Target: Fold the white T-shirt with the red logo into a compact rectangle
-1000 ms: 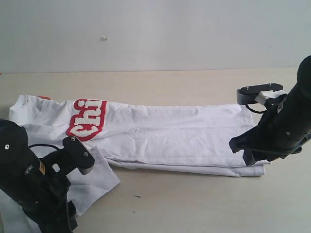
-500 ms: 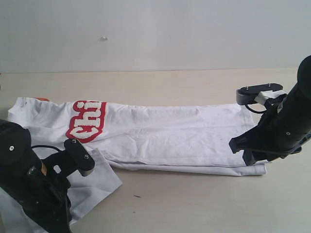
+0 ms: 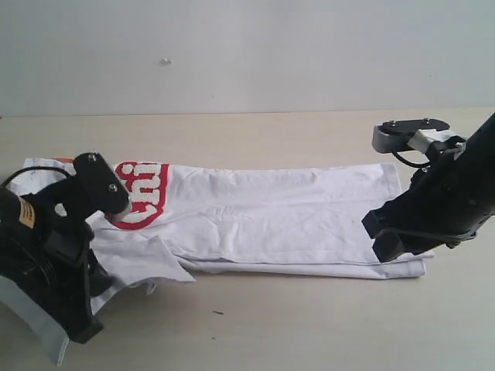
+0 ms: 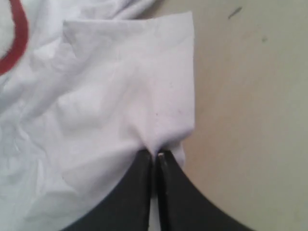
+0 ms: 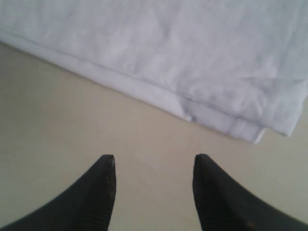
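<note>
The large white cotton T-shirt lies folded lengthwise on the beige counter, red lettered logo up. The left pincer is clamped on a fabric edge; the right pincer gapes over the counter beside the hem.

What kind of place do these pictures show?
Probably a robot lab or test bench: a bare beige table, a plain white wall, and a left gripper and right gripper at a white T-shirt.

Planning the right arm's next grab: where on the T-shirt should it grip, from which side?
Probably the near hem corner of the T-shirt, approached from the table side: layers lie flat, edges stacked there, and the open right end effector hovers just outside.
</note>
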